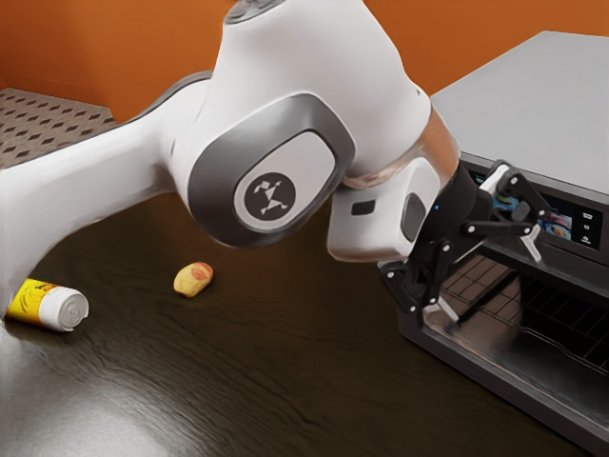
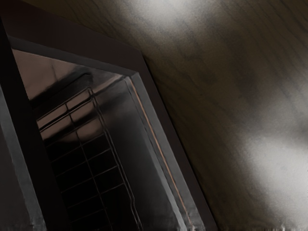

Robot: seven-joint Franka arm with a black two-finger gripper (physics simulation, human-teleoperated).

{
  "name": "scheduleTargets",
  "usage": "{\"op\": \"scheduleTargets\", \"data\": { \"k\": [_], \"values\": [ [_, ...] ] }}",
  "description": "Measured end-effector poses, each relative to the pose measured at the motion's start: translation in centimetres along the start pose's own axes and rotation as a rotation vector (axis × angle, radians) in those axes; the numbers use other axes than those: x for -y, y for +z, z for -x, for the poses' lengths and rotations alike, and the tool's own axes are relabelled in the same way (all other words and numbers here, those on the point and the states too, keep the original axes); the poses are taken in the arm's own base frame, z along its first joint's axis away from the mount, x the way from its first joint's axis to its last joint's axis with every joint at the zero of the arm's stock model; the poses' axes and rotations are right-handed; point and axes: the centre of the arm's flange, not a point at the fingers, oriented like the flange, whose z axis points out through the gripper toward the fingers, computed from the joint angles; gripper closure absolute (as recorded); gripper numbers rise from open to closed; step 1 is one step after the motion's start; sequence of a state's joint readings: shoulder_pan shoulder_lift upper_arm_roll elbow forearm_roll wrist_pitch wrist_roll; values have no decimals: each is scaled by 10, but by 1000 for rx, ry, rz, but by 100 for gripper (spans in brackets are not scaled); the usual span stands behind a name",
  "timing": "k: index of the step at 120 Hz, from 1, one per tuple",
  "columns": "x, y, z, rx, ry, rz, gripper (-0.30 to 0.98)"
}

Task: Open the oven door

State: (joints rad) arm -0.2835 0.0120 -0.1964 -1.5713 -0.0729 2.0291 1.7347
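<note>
Oven door (image 1: pixel 519 400), at the front of the oven (image 1: pixel 552 105), just ahead of our gripper (image 1: pixel 489 279); its long edge slants toward the exterior view's lower right. Our fingers stand spread, grasping nothing.

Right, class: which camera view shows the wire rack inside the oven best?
The wrist view: the rack looms larger there, with one corner and many crossing wires plain to see. The exterior view shows it smaller and slanted, beyond the gripper, running off that view's right edge.
</note>
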Motion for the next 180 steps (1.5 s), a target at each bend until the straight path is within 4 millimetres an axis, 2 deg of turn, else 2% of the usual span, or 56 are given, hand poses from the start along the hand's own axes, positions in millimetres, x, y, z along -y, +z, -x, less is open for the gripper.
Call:
{"op": "scheduleTargets", "data": {
  "k": [26,54,65,79,106,144,180],
  "values": [
    [4,10,8,8,-37,9,0],
    [14,11,-21,-7,-13,-1,0],
    [16,9,-24,-8,-13,-6,0],
    [15,9,-18,-2,-30,-6,0],
    [12,6,12,21,-86,-6,0],
    [7,17,3,12,-84,23,0],
    [6,17,15,21,-130,25,0]
  ]
}}
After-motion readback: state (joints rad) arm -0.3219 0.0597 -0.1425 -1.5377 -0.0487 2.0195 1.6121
